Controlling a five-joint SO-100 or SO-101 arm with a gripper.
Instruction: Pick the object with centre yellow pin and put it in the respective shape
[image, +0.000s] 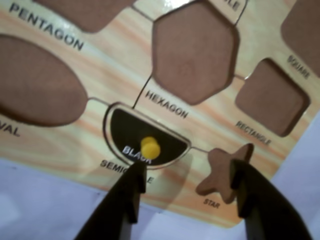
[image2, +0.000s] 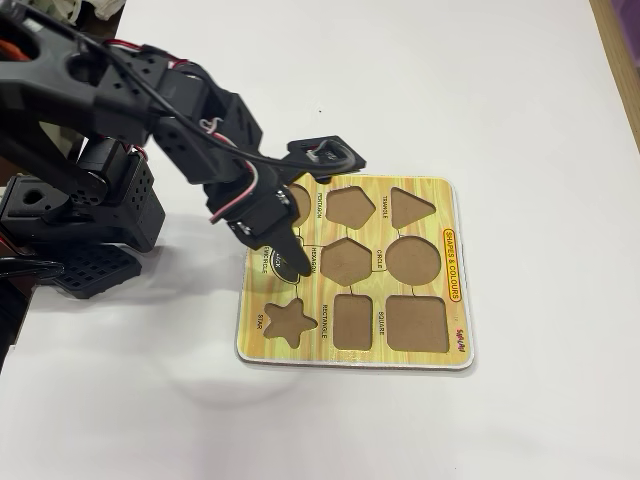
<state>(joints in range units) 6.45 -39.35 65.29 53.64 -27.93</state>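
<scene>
In the wrist view, the black semicircle piece (image: 145, 137) with its yellow knob (image: 150, 147) lies inside the semicircle cutout (image: 111, 114) of the yellow puzzle board (image2: 455, 275). The pincer (image: 187, 182) hangs just above it with its fingers (image: 132, 187) apart and holds nothing. One finger is just beside the knob, the other over the star cutout (image: 222, 172). The board lies on the white table (image2: 520, 100).

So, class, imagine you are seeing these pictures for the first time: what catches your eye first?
The bright yellow knob stands out first, at the middle of the black semicircle piece, which sits in its cutout near the board's lower edge in the wrist view. The open gripper hangs just above it. In the fixed view the black arm reaches in from the left.
</scene>
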